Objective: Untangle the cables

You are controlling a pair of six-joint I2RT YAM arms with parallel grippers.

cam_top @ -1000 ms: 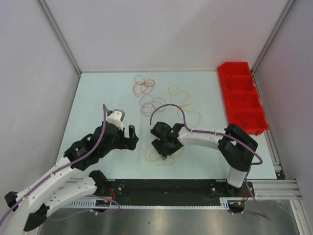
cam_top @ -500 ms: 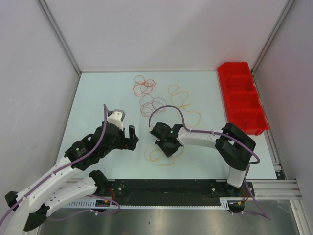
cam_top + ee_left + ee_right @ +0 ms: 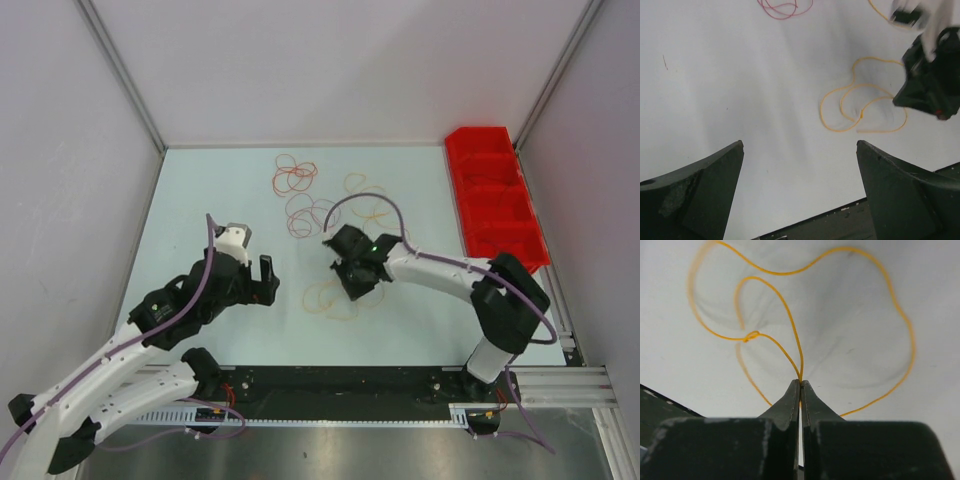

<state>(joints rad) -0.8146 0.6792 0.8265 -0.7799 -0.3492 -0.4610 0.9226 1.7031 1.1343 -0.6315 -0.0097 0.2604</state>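
The table is seen as matt and smooth. The orange-yellow cable is smoothly sheathed, perhaps in plastic. The fingers of the right gripper are finished in matt black plastic.

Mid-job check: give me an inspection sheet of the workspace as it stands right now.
Surface: pale table, matte.
Job's things: orange-yellow cable, knotted, near front; red cable, pinkish-brown cable and second orange cable farther back.
Clutter: red bin at right edge.
Grippers: left gripper, jaws open, empty; right gripper, jaws shut on the orange-yellow cable.
Cables: purple hoses arch over the arms.
Surroundings: white walls; metal posts and rails.
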